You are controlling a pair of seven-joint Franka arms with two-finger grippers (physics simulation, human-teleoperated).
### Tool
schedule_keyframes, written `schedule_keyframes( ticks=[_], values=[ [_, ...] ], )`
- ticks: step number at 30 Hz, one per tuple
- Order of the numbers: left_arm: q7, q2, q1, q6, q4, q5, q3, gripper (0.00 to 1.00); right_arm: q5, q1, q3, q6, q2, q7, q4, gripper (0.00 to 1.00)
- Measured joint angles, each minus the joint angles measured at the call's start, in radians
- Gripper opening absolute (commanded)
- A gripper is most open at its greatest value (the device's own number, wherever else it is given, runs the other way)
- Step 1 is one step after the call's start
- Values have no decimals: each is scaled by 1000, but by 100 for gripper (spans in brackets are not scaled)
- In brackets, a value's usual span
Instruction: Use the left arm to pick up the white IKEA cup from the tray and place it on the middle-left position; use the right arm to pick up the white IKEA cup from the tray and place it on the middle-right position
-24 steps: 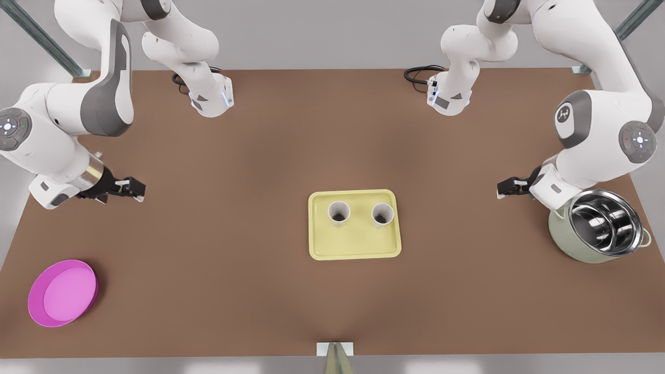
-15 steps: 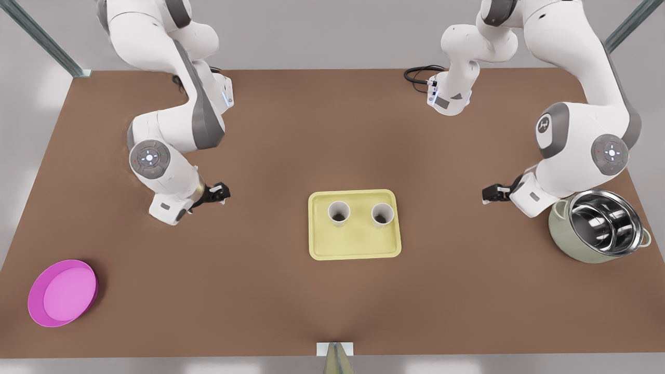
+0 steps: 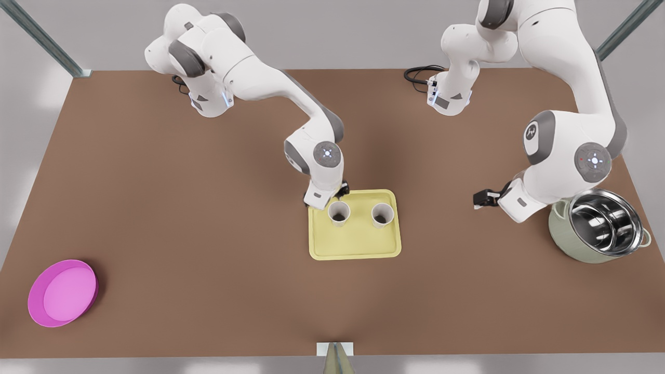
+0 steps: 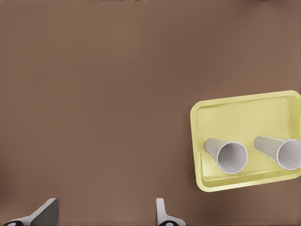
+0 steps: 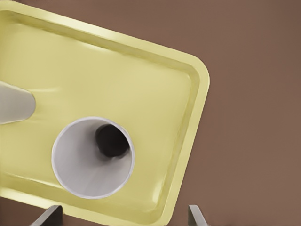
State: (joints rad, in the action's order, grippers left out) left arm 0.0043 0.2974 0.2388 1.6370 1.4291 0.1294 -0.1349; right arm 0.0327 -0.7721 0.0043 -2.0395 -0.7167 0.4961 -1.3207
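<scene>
While all fingers [image 5: 51,215] gape, right gripper [image 3: 341,192] by tapered white cup [image 3: 338,212], rimmed yellow tray [image 3: 356,248], left gripper [image 3: 478,199] apart

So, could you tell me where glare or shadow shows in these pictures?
Front view: bright reflections in the steel pot, a soft dark shadow on the table beyond the tray. Right wrist view: highlights along the tray rim, cup bottom dark.
</scene>
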Motion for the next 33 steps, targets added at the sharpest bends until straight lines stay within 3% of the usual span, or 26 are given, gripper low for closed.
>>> schedule_keyframes(
  ticks=[8, 21, 22, 23, 26, 33],
  values=[
    [0, 2, 10, -12, -3, -1, -7, 100, 25, -3, -7, -115, -49, 182, 1, 100],
    [-2, 19, 25, -1, 5, -33, 0, 100, 77, -12, -12, -147, -91, 349, -60, 100],
    [-3, 20, 25, 1, 6, -33, 0, 100, 77, -14, -12, -148, -94, 358, -61, 95],
    [-3, 21, 25, 2, 6, -33, 0, 100, 76, -14, -12, -149, -96, 367, -61, 64],
    [-4, 27, 26, 7, 10, -33, 0, 100, 71, -11, -13, -153, -96, 397, -57, 30],
    [-6, 25, 32, 12, 12, -34, 0, 100, 49, 6, -14, -167, -96, 449, -48, 22]
  ],
)
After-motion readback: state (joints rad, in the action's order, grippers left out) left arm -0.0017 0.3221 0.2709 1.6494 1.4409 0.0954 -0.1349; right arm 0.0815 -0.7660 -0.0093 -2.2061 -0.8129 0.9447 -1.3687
